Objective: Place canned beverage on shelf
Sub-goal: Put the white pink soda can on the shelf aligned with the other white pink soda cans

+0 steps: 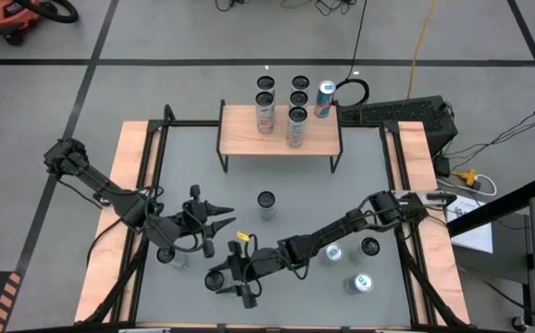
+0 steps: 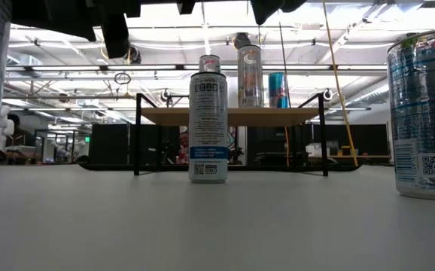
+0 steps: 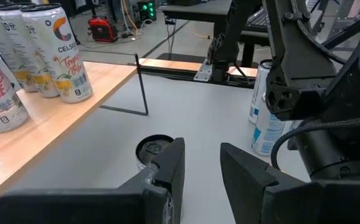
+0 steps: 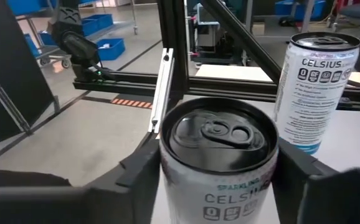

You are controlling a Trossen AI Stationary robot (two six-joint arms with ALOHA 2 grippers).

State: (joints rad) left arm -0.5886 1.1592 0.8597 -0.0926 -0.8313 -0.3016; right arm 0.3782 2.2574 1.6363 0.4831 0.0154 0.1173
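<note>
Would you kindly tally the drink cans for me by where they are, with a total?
Cans on the shelf: 6
Loose cans on the table: 5
Can at the right hand: 1
Total: 12

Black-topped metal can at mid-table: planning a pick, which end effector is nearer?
Left. Left end effector sits just beside the black-topped metal can; right end effector is farther, toward the front edge.

Lighting is bright and even. Ceiling strip lights (image 2: 202, 71) glare in the low view. Near cans (image 2: 426, 113) blur there. Shadows are faint.
</note>
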